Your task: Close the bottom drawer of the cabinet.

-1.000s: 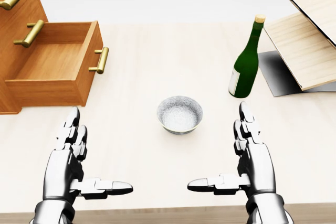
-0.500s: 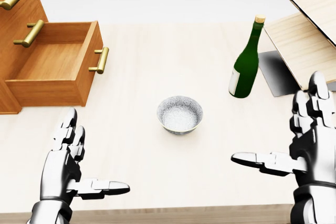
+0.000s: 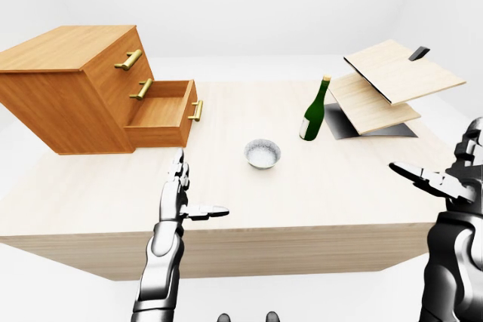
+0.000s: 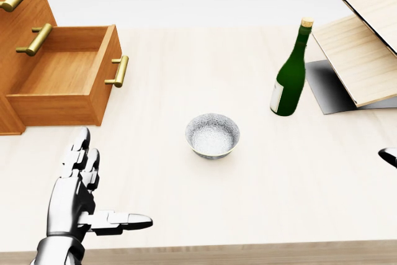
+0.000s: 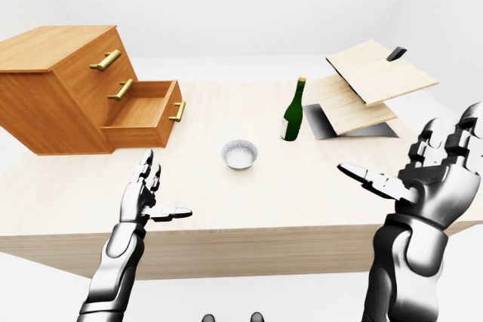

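Observation:
The wooden cabinet [image 3: 69, 90] stands at the left of the table. Its bottom drawer [image 4: 62, 85] is pulled out and empty, its brass handle [image 4: 118, 71] facing right. The two upper drawers are closed. My left hand [image 4: 105, 184] is open, palm inward, below the drawer in the head view and not touching it. My right hand [image 5: 407, 145] is open and empty, far to the right above the table. Only its thumb tip [image 4: 389, 155] shows in the head view.
A small grey bowl [image 4: 212, 135] sits mid-table. A green bottle [image 4: 290, 76] stands upright to its right. Tilted wooden boards on a dark stand [image 4: 363, 54] occupy the upper right. The table's near edge [image 4: 217, 249] runs along the bottom.
My right hand has swung out to the right and almost left the head view. My left hand has dropped very slightly. The drawer has not moved.

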